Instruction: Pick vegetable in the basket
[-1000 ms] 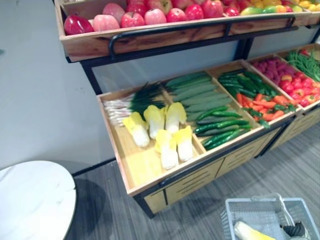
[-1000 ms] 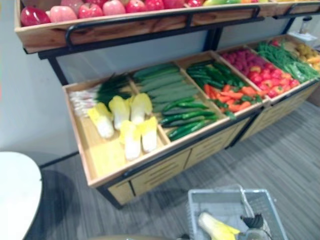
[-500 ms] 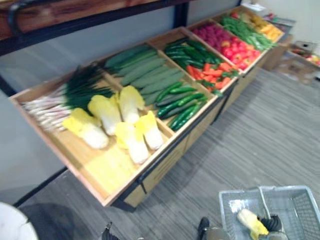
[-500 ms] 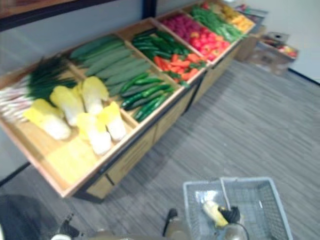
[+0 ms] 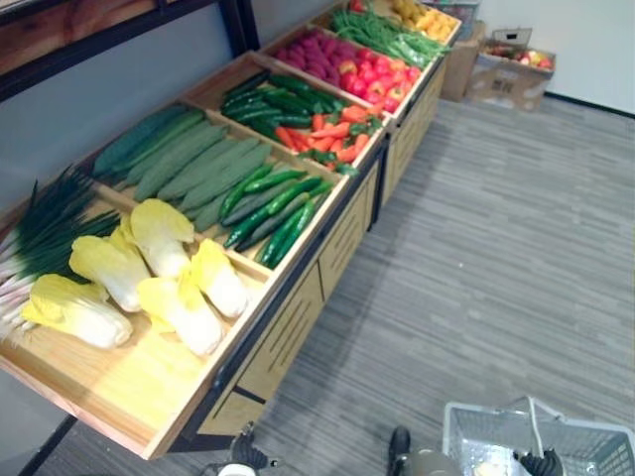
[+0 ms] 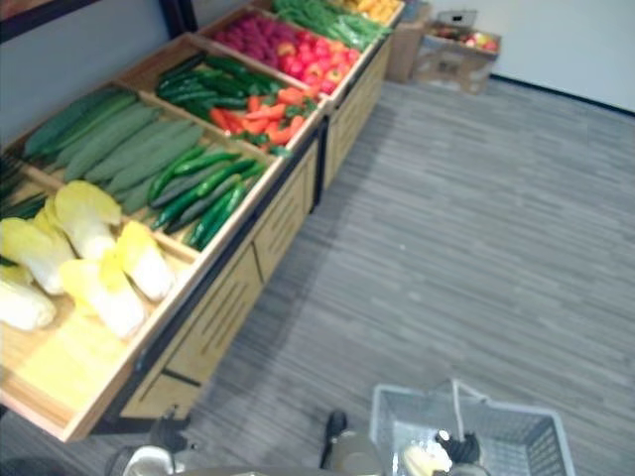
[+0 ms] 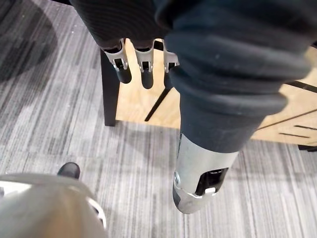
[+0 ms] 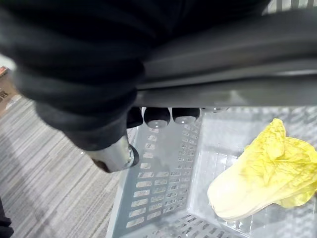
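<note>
The napa cabbage (image 8: 257,186) lies flat on the floor of the grey basket (image 8: 148,198), its long axis level. Its pale stalk end points toward the slotted wall, its yellow leaves away from it. The right hand (image 8: 158,116) has its fingers clenched round the basket handle (image 8: 237,59). The left hand (image 7: 142,73) hangs released near the produce stand (image 5: 298,307), where 5 cabbages (image 5: 164,233) lie beside cucumbers (image 5: 198,164).

A cabbage (image 8: 260,176) lies in the basket (image 8: 151,186), which is before and right of the vegetable stand (image 5: 124,382).
</note>
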Controlling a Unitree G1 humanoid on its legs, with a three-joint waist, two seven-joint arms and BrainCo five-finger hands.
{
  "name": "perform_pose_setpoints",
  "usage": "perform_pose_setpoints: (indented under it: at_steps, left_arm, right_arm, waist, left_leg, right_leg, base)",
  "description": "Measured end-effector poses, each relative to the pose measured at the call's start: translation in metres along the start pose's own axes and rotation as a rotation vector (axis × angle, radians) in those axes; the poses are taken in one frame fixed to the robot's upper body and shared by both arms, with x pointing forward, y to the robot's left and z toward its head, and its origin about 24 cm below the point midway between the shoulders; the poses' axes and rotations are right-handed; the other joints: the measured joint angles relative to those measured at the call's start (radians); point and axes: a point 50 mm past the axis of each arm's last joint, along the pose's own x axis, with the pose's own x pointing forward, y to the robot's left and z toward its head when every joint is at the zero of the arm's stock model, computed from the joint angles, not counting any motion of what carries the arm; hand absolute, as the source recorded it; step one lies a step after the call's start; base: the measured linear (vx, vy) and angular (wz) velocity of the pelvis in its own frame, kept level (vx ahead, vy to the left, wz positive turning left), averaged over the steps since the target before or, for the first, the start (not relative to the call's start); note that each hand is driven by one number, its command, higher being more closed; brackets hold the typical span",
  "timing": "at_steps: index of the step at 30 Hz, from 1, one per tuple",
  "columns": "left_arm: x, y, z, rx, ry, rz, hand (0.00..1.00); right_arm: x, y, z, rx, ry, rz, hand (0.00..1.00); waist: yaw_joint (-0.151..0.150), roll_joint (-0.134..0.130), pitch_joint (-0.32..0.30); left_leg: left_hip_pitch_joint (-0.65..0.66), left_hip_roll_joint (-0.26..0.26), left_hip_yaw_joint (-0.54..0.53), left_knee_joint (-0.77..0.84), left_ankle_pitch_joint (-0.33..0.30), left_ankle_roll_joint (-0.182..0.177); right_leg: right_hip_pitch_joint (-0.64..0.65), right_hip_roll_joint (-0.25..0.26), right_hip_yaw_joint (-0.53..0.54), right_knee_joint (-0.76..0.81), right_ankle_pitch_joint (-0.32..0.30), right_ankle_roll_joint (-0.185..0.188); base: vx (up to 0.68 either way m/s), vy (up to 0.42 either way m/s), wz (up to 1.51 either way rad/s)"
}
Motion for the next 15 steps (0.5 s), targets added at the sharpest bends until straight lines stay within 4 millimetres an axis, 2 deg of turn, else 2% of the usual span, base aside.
perform_pose_setpoints:
  at_steps: [1,2,3,5,6,7,9,11,12,13,15]
  left_arm:
    - [-0.002,-0.004,-0.001,0.009,0.000,-0.016,0.00]
    - [-0.001,-0.003,0.000,0.013,-0.012,-0.014,0.00]
    - [-0.002,-0.006,0.001,0.007,-0.015,-0.018,0.00]
    - [-0.006,-0.011,-0.004,-0.004,-0.006,-0.030,0.00]
    - [-0.008,-0.013,-0.007,-0.007,-0.002,-0.034,0.00]
    - [-0.009,-0.014,-0.010,-0.007,0.004,-0.035,0.00]
    - [-0.011,-0.014,-0.016,-0.008,0.022,-0.035,0.00]
    - [-0.013,-0.016,-0.019,-0.007,0.030,-0.041,0.00]
    - [-0.014,-0.022,-0.019,-0.015,0.039,-0.053,0.00]
    - [-0.015,-0.023,-0.021,-0.018,0.045,-0.052,0.00]
    - [-0.014,-0.020,-0.024,-0.002,0.055,-0.047,0.00]
  right_arm:
    - [0.002,-0.002,0.005,-0.003,-0.015,-0.005,1.00]
    - [0.005,-0.008,0.007,-0.013,-0.027,-0.018,1.00]
    - [0.008,-0.015,0.011,-0.021,-0.040,-0.037,1.00]
    - [0.012,-0.023,0.018,-0.031,-0.058,-0.062,1.00]
    - [0.013,-0.024,0.020,-0.029,-0.064,-0.073,1.00]
    - [0.013,-0.023,0.021,-0.029,-0.071,-0.069,1.00]
    - [0.014,-0.021,0.027,-0.027,-0.093,-0.062,1.00]
    - [0.015,-0.020,0.030,-0.033,-0.105,-0.061,1.00]
    - [0.016,-0.021,0.032,-0.043,-0.111,-0.058,1.00]
    - [0.015,-0.018,0.032,-0.042,-0.110,-0.051,1.00]
    - [0.014,-0.015,0.030,-0.039,-0.107,-0.042,1.00]
  waist:
    - [0.012,0.002,0.005]
    - [0.020,0.000,0.009]
    - [0.023,0.001,0.011]
    - [0.037,0.017,0.013]
    - [0.051,0.024,0.013]
    - [0.051,0.025,0.013]
    - [0.054,0.028,0.011]
    - [0.052,0.041,0.004]
    - [0.056,0.077,-0.002]
    - [0.059,0.080,-0.005]
    - [0.051,0.052,-0.011]
  left_leg:
    - [-0.035,0.024,-0.088,0.104,0.025,0.040]
    - [-0.109,0.012,-0.271,0.202,0.061,0.072]
    - [-0.148,-0.032,-0.398,0.230,0.032,0.036]
    - [-0.172,-0.121,-0.517,0.229,-0.024,0.020]
    - [-0.168,-0.152,-0.525,0.195,-0.037,0.018]
    - [-0.168,-0.163,-0.539,0.169,-0.041,0.014]
    - [-0.168,-0.199,-0.637,0.021,-0.045,0.013]
    - [-0.164,-0.212,-0.701,-0.080,-0.048,0.014]
    - [-0.165,-0.220,-0.753,-0.159,-0.049,0.008]
    - [-0.170,-0.230,-0.739,-0.161,-0.055,0.016]
    - [-0.164,-0.266,-0.724,-0.164,-0.066,0.027]
  right_leg:
    - [0.011,-0.004,0.015,-0.001,-0.002,-0.003]
    - [0.019,-0.016,0.035,-0.004,-0.001,-0.002]
    - [0.019,-0.028,0.064,-0.007,-0.001,-0.002]
    - [0.023,-0.048,0.114,-0.026,0.004,0.006]
    - [0.036,-0.049,0.143,-0.051,0.009,0.013]
    - [0.039,-0.048,0.153,-0.061,0.011,0.018]
    - [0.034,-0.038,0.186,-0.090,0.026,0.039]
    - [0.029,-0.028,0.196,-0.108,0.039,0.058]
    - [0.035,-0.010,0.218,-0.162,0.085,0.092]
    - [0.042,-0.017,0.222,-0.182,0.098,0.104]
    - [0.054,-0.049,0.234,-0.183,0.100,0.107]
  base:
    - [-0.02,-0.091,-0.35]
    - [0.00,-0.056,-0.41]
    - [0.02,0.007,-0.38]
    - [0.03,0.056,-0.60]
    - [0.04,0.060,-0.66]
    - [0.02,0.091,-0.56]
    - [-0.01,0.141,-0.47]
    - [0.01,0.230,-0.46]
    - [0.01,0.262,-0.45]
    - [0.06,0.243,-0.33]
    - [0.13,0.197,-0.03]
